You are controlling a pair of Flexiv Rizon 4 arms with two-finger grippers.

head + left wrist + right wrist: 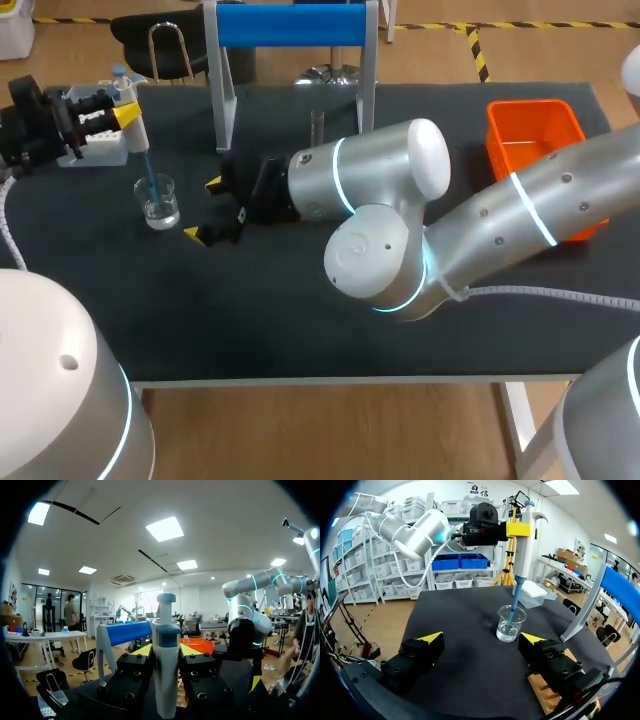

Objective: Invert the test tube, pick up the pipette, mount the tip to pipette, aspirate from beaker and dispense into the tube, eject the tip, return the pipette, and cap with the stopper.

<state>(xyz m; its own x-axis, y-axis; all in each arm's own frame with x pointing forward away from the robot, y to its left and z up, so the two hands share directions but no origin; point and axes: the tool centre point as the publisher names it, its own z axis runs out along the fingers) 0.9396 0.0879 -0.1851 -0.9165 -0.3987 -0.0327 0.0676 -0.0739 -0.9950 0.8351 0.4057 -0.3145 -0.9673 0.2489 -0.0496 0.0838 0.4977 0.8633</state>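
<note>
Right arm [400,220] fills the head view's foreground, right gripper [203,210] wide and empty beside the beaker [160,205]; left gripper [127,112] grips the pipette [138,135] upright, tip dipped in the beaker. Left wrist: I see both fingers [132,667] clamping the pipette [166,680]. Right wrist: jaws gape, beaker [510,623] just ahead, pipette [522,545] standing in it

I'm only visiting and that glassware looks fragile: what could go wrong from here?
1. The pipette, held in the left tool, has its blue tip down inside the beaker; moving sideways before lifting could catch the rim and spill it.
2. The right tool sits open close beside that beaker, so a small slip might knock it.
3. The test tube stands just behind the right arm, which may block the pipette's way.
</note>
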